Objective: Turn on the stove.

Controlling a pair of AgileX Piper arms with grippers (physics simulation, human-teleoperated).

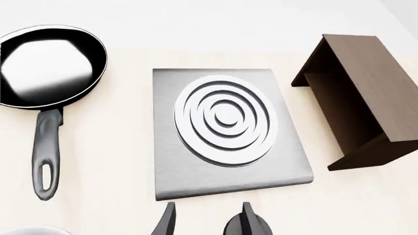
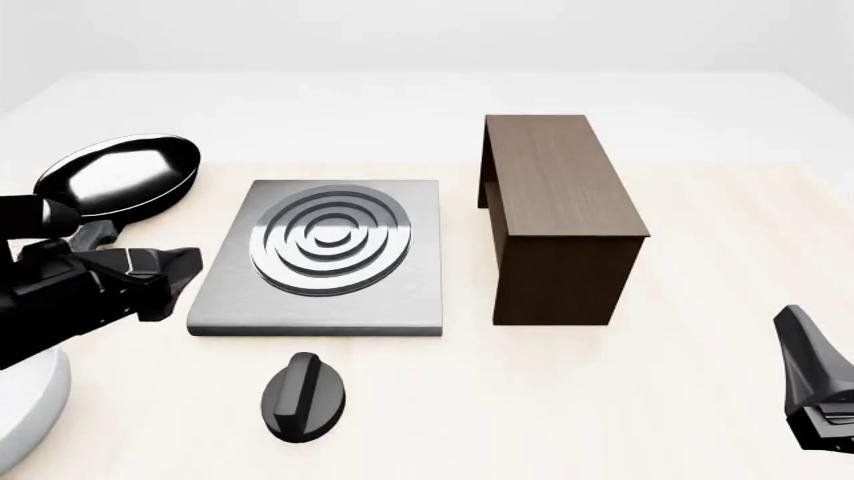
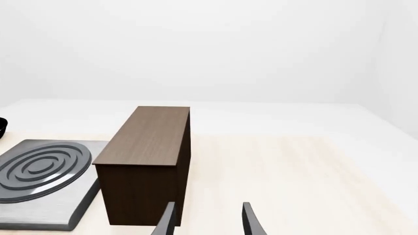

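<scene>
The stove (image 2: 327,255) is a flat grey slab with raised silver rings, lying in the middle of the table. It also shows in the left wrist view (image 1: 225,129) and in the right wrist view (image 3: 42,174). Its black ridged knob (image 2: 304,397) lies apart on the table, just in front of the slab's near edge. My left gripper (image 2: 180,272) is open and empty, above the table left of the slab. In the left wrist view (image 1: 205,223) the knob (image 1: 232,229) shows partly behind one finger. My right gripper (image 2: 811,385) is open and empty at the near right; it also shows in its wrist view (image 3: 207,220).
A black frying pan (image 2: 123,175) lies at the far left, handle toward me. A dark brown wooden stand (image 2: 554,215) sits right of the stove. A white round object (image 2: 24,415) is at the near left edge.
</scene>
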